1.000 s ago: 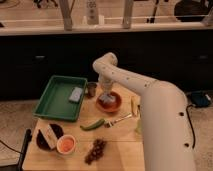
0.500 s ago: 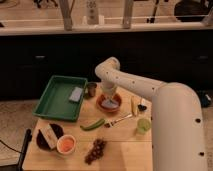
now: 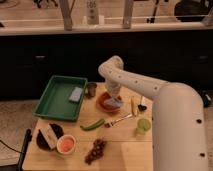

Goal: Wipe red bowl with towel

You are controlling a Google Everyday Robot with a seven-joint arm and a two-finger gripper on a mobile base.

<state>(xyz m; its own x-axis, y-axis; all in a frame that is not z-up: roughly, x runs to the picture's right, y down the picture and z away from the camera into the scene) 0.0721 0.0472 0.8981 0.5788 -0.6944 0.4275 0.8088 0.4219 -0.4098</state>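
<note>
Seemingly mid-wipe: gripper [image 3: 114, 96] down on towel [image 3: 115, 103] in bowl [image 3: 103, 104] (whether it grips it, cannot tell); wiping looks underway, unfinished.

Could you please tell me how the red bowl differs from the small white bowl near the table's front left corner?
The red bowl sits mid-table; the white bowl sits near the front edge. The red bowl has the towel in it, with the gripper right over it; the white bowl holds something orange and nothing touches it. The red bowl looks wider. Both are round and upright.
</note>
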